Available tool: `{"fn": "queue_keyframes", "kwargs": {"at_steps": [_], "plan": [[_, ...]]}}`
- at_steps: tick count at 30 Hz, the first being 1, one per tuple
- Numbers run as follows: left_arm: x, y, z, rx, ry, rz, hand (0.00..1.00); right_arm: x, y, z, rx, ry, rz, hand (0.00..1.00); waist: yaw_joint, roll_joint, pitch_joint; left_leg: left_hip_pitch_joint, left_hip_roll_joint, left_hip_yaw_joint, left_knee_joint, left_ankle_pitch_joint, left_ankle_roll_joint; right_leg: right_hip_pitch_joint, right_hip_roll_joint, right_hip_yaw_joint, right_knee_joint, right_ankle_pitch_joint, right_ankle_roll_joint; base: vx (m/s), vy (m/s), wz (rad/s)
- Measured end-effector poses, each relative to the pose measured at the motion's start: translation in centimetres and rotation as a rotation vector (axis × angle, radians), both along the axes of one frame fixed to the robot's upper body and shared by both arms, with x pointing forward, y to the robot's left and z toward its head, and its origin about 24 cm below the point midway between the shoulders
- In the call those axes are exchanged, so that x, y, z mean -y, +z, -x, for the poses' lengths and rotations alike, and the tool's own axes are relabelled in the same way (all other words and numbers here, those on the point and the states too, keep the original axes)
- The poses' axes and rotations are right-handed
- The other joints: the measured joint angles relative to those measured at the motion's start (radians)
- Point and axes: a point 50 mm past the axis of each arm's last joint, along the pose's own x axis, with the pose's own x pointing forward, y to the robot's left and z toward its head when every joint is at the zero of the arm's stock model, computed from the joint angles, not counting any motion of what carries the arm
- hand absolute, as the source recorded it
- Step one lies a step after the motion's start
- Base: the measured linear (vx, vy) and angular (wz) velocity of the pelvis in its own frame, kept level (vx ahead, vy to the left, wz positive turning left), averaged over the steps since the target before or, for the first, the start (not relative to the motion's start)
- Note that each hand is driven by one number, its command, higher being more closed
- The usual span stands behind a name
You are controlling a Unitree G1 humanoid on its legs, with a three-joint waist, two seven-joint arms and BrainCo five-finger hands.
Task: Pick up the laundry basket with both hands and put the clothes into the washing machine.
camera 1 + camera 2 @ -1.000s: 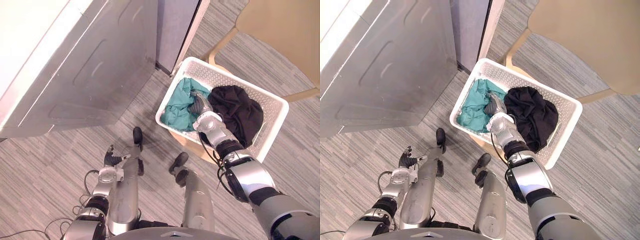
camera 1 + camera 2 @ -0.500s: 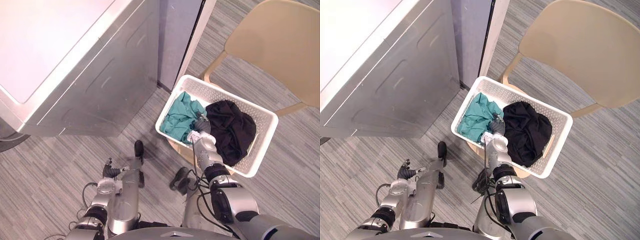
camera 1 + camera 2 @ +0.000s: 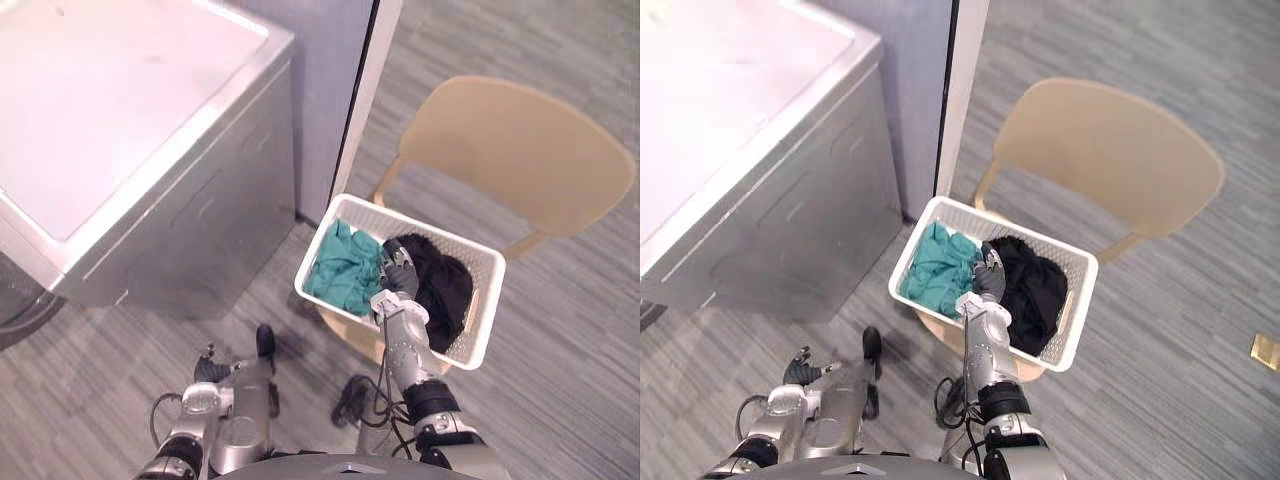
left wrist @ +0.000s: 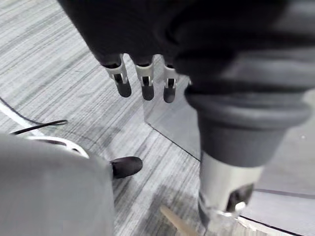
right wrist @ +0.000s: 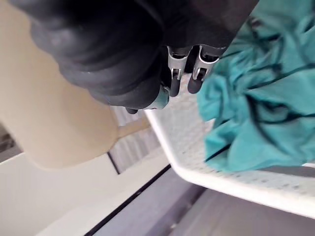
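Nearby: washer left; chair under basket.
Basket axis: left-far to right-near.
Right hand: held over clothes; grip cannot be told.
Left hand: opened, nothing held.

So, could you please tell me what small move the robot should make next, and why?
Probably raise the left hand toward the basket's rim: it hangs low and open, away from the basket, while the right hand is over the clothes inside, and lifting needs both.
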Motion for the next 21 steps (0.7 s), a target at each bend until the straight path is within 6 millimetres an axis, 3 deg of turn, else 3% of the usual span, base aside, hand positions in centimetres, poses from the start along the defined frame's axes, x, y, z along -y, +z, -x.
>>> {"fn": "queue_keyframes", "kwargs": {"at_steps": [4, 7, 8, 12, 14, 18, 19, 21], "plan": [[-0.2, -0.6, 1.5, -0.050, -0.014, -0.014, 0.00, 0.1, 0.9, -0.1, 0.046, 0.001, 0.009, 1.00, -0.002, 0.004, -0.067, 0.051, 0.008, 0.023, -0.001, -0.025, -0.002, 0.066, 0.028, 0.013, -0.082, 0.028, 0.008, 0.08, -0.014, -0.17], [-0.1, -0.8, 1.9, -0.061, -0.021, -0.016, 0.00, 0.3, 0.7, 0.0, 0.044, 0.004, 0.019, 1.00, -0.008, 0.006, -0.084, 0.071, 0.012, 0.025, -0.001, -0.030, -0.007, 0.099, 0.039, 0.013, -0.119, 0.047, 0.010, 0.04, 0.001, -0.06], [-0.1, -0.9, 2.2, -0.069, -0.021, -0.013, 0.00, 0.4, 0.6, 0.2, 0.037, 0.001, 0.019, 0.00, -0.013, 0.008, -0.094, 0.071, 0.015, 0.026, -0.001, -0.031, -0.009, 0.104, 0.045, 0.013, -0.135, 0.055, 0.011, 0.02, 0.001, -0.04], [-0.1, -1.1, 2.7, -0.083, -0.037, -0.011, 0.00, 0.6, -0.2, 0.7, 0.009, -0.002, 0.029, 0.00, -0.017, 0.020, -0.115, 0.074, 0.025, 0.039, -0.002, -0.033, -0.011, 0.117, 0.063, 0.022, -0.177, 0.080, 0.009, 0.01, -0.002, -0.11], [0.0, -1.1, 2.8, -0.087, -0.052, -0.013, 0.00, 0.7, -0.1, 0.7, 0.002, 0.029, 0.119, 0.00, -0.015, 0.027, -0.120, 0.081, 0.031, 0.056, -0.002, -0.033, -0.011, 0.117, 0.071, 0.040, -0.189, 0.091, 0.007, -0.02, -0.009, -0.27], [-0.1, -1.3, 3.4, -0.107, -0.099, -0.023, 0.00, 0.5, 0.5, -0.3, 0.016, 0.294, 0.576, 0.00, -0.016, 0.040, -0.138, 0.099, 0.038, 0.081, -0.008, -0.046, -0.013, 0.130, 0.086, 0.065, -0.226, 0.118, 0.006, -0.03, 0.009, -0.21], [-0.1, -1.3, 3.4, -0.111, -0.137, -0.028, 0.00, 0.1, 1.1, -1.2, 0.036, 0.416, 0.879, 0.00, -0.017, 0.044, -0.142, 0.097, 0.041, 0.084, -0.008, -0.046, -0.012, 0.131, 0.093, 0.069, -0.240, 0.127, 0.009, -0.04, 0.018, -0.14], [-0.1, -1.3, 3.4, -0.110, -0.167, -0.033, 0.00, -0.4, 1.5, -1.8, 0.068, 0.520, 1.159, 0.00, -0.014, 0.045, -0.143, 0.093, 0.043, 0.085, -0.008, -0.045, -0.012, 0.130, 0.097, 0.069, -0.249, 0.131, 0.007, -0.04, 0.015, -0.02]]}}
